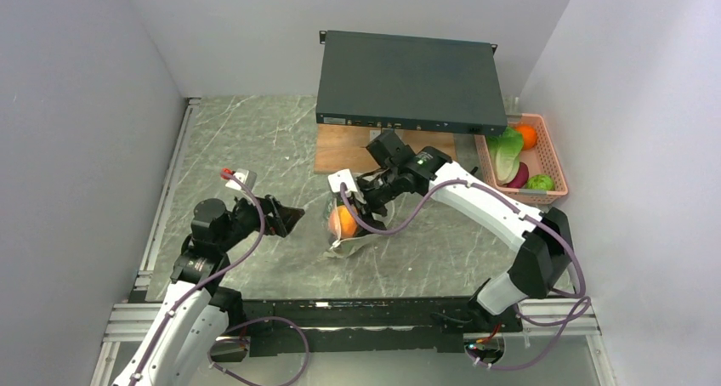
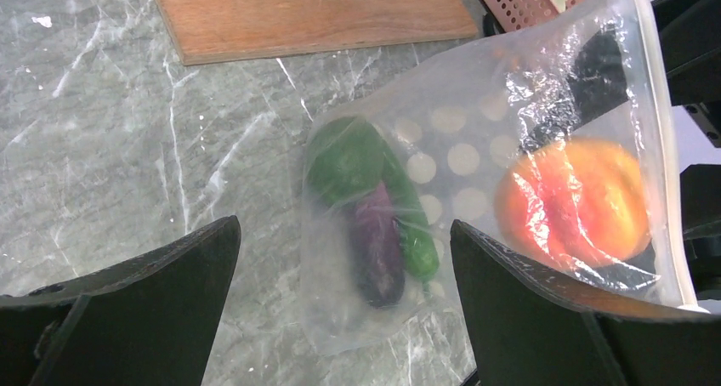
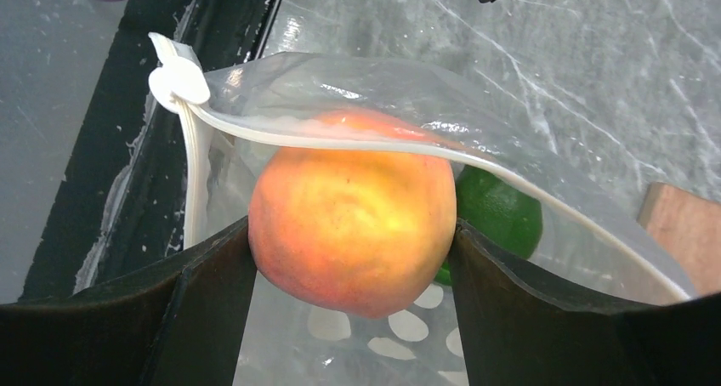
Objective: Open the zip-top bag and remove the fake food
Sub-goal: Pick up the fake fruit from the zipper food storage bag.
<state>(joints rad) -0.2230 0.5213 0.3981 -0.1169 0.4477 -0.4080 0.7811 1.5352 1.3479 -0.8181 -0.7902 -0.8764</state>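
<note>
Closing on both sides of a round orange-yellow plastic fruit (image 3: 353,212), the right jaws grip it at the mouth of the clear floppy plastic zip-top bag (image 2: 459,148) printed with white oval dots; we see the white zip rim (image 3: 340,144) arching open over the fruit; the bag lies mid-way on the grey marbled surface (image 1: 255,148), just in front of a wooden board (image 1: 340,152), its mouth end lifted; deeper inside lie a round green piece (image 2: 344,161), a dark purple piece (image 2: 378,250) and a slim green piece (image 2: 417,233); the left jaws stand wide apart, holding nothing, just left of the bag.
</note>
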